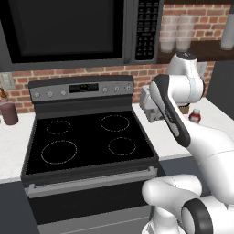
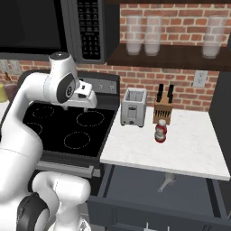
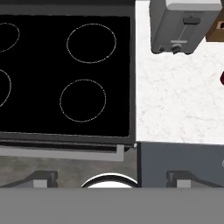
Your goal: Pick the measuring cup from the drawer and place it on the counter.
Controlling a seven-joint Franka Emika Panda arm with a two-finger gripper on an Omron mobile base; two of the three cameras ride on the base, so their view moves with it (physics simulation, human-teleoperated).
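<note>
A brick wall is running behind; a microwave is hanging over the stove. A shelf is holding glasses.

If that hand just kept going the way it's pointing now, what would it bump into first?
The hand points down. Its own camera looks onto the stovetop near its right edge, beside the counter, so it would probably meet the stovetop first. Exactly where is hard to judge, since depth is unclear.
</note>
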